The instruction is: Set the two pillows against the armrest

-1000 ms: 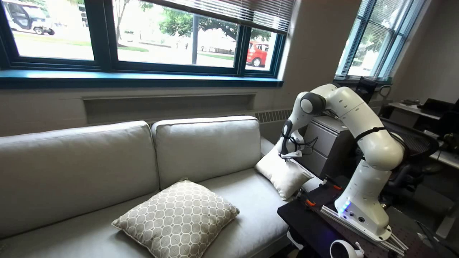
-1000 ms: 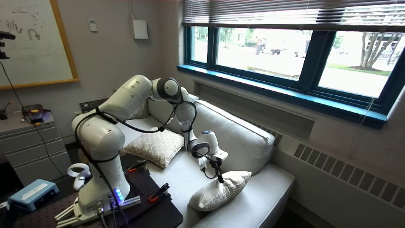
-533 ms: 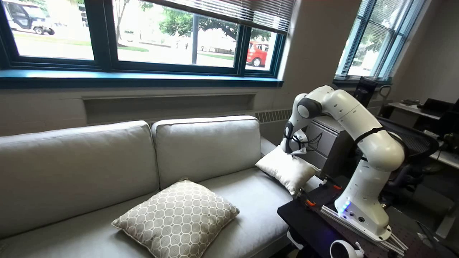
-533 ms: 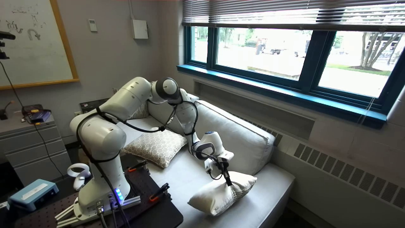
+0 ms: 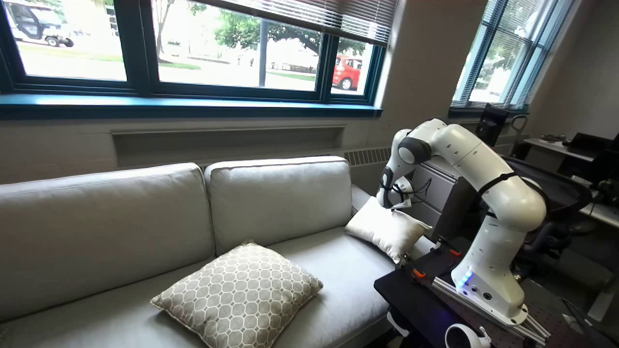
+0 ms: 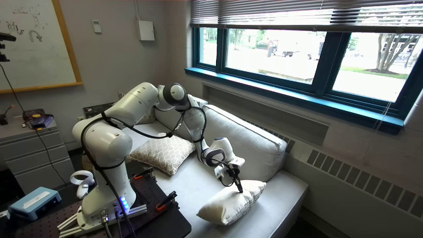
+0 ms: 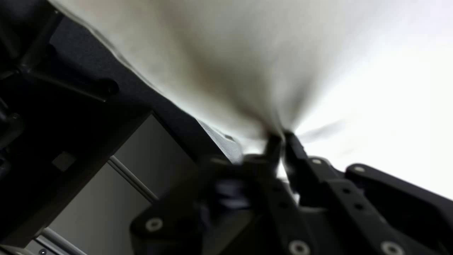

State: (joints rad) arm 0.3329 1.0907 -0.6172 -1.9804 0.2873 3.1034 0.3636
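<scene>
Right at the tips of my claw [image 7: 282, 138], the cream-white pillow [image 6: 223, 207] tilts between flat and upright. In an exterior view its long axis points from 8 o'clock to 2 o'clock, and a patterned underside shows. My jaws stand nearly together, pinching a fold of its cloth; creases run in between them. The armrest [image 6: 288, 197] is just beside it, at 3 to 5 o'clock; whether they touch, I cannot tell. Farther along the pale sofa [image 5: 333, 261], well apart at 8 o'clock in an exterior view, the beige lattice pillow [image 5: 242, 295] lies on the seat, one corner pointing to 12 o'clock, at the back cushions [image 5: 280, 198], its longer diagonal from 9 to 3. Beyond, in an exterior view, I have a blue-framed window [image 6: 290, 67] at 1 o'clock and a whiteboard [image 6: 36, 46] at 10 o'clock.
</scene>
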